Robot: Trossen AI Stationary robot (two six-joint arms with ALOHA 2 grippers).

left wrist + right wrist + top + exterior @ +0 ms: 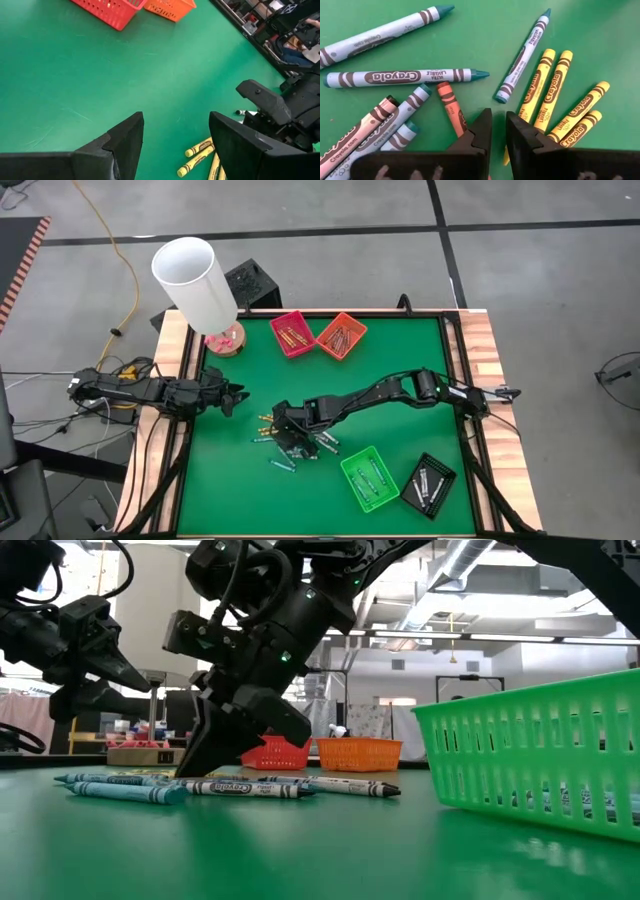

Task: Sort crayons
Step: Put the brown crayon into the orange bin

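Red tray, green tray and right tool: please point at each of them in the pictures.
Red tray (279,329): high view, on its rim at the left corner.
Green tray (352,485): high view, on its left wall.
Right tool (498,127): right wrist view, midway between its two dark fingertips.

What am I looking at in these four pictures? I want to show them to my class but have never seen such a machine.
It is a robot with two dark arms at a green table, each ending in a two-finger gripper. One picture looks down from above, one looks level across the table, and two come from cameras on the wrists. Loose crayons lie in a pile, and red, orange, green and black trays wait around it. The right gripper is down in the pile, fingers nearly together beside an orange crayon; nothing is clearly held. The left gripper waits open at the left.
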